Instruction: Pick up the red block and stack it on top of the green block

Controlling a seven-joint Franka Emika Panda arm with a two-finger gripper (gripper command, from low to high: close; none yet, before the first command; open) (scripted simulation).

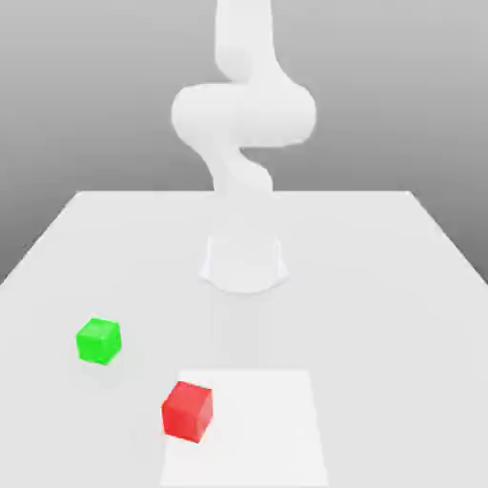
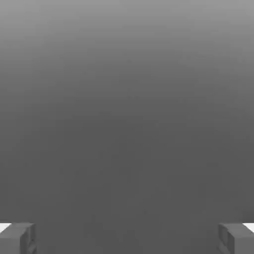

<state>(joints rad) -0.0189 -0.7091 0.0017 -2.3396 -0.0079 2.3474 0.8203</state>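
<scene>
- One red block (image 1: 187,411) on the table (image 1: 381,286), at the left edge of a paler square patch (image 1: 267,429).
- One green block (image 1: 99,340), apart from the red, toward the exterior view's left.
- One gripper (image 2: 127,238): fingers (image 2: 20,238) spread wide, nothing between them.
- One white arm (image 1: 243,114) behind both blocks.

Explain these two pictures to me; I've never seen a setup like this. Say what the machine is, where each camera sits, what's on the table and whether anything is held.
Both are simulator renders. The exterior view shows a white robot arm standing on a pale table. On the table lie a green block and, nearer the camera, a red block, apart from each other. The hand view comes from a camera on the arm's hand: the gripper has two grey fingers spread wide open, with nothing between them. Nothing is held.
</scene>
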